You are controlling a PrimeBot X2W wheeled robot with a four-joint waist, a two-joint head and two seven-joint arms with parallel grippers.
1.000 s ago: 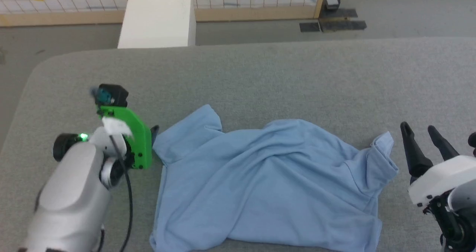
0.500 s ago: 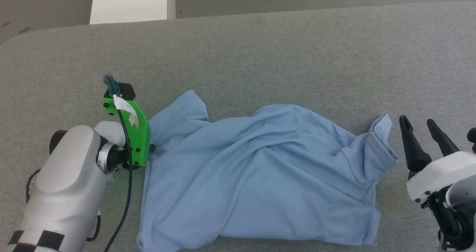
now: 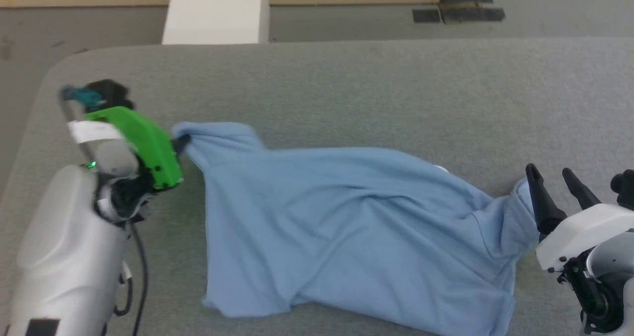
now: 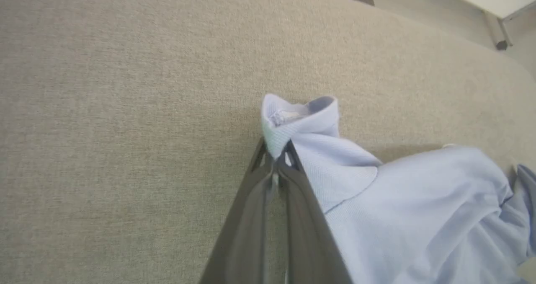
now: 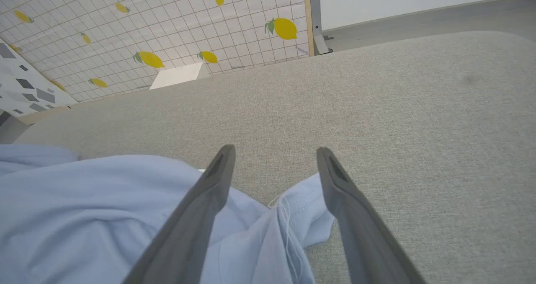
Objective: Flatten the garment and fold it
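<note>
The light blue garment (image 3: 346,227) lies rumpled across the grey table (image 3: 346,88), stretched out toward the left. My left gripper (image 3: 181,141) is shut on the hem of its left sleeve (image 4: 299,116), which bunches just beyond the fingertips in the left wrist view. My right gripper (image 3: 552,175) stands open at the garment's right edge, its fingers (image 5: 209,192) spread above the right sleeve (image 5: 301,204). A small white patch (image 3: 441,169) peeks out at the garment's far edge; the collar and logo are hidden.
A white box (image 3: 215,11) stands on the floor beyond the table's far edge. A lemon-patterned partition (image 5: 146,32) with a wooden base runs behind it. Bare grey table surface stretches beyond the garment and to the right. The table's rounded corner (image 3: 54,73) is near my left arm.
My left gripper closed on the left sleeve and pulled it left and away, stretching the garment flatter. The camera shifted. The garment's right sleeve now lies closer under my right gripper.
</note>
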